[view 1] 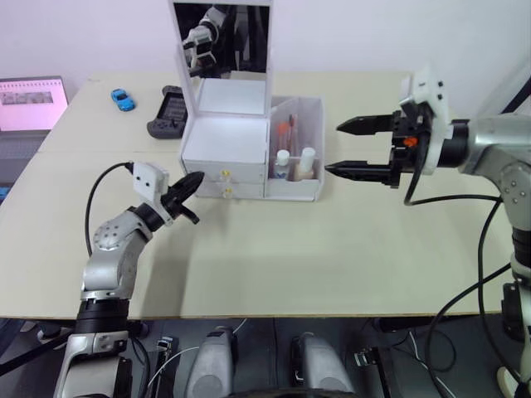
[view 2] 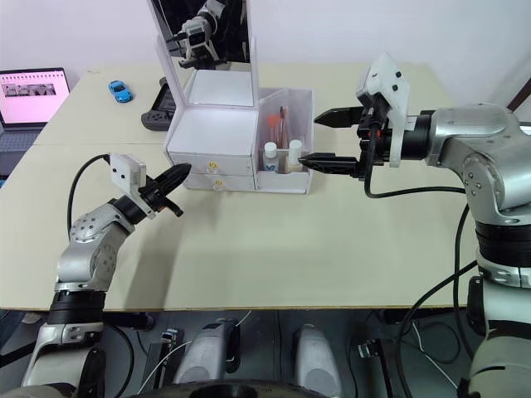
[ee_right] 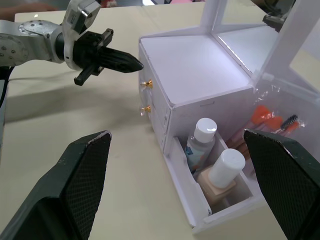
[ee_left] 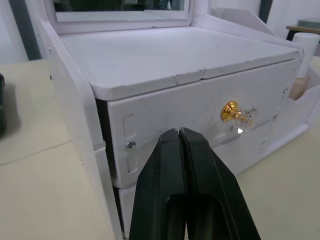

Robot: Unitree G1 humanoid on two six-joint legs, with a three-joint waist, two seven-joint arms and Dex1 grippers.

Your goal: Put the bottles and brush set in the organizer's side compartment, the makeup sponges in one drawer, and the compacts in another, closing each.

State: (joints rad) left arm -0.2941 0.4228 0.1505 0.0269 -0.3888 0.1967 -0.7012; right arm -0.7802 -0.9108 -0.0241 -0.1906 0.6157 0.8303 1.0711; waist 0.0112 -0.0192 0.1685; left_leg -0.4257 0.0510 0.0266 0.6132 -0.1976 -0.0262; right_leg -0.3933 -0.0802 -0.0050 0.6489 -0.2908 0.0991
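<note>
Left wrist view, left gripper (ee_left: 180, 137) closed near organizer (ee_left: 165, 95) drawers (no legible labels)

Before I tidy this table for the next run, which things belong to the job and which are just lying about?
Job: white mirrored organizer; two white-capped bottles; orange-headed brush set; gold drawer knobs.

Lying about: blue toy car; black game controller; open laptop.

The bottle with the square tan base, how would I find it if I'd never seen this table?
Look for the white organizer with a mirror, mid-table. On its right is an open side compartment holding two bottles and a brush set. The tan bottle stands at the near end, with a white cap and beige, boxy body; its neighbour, the clear bottle, is rounder and slimmer.
</note>
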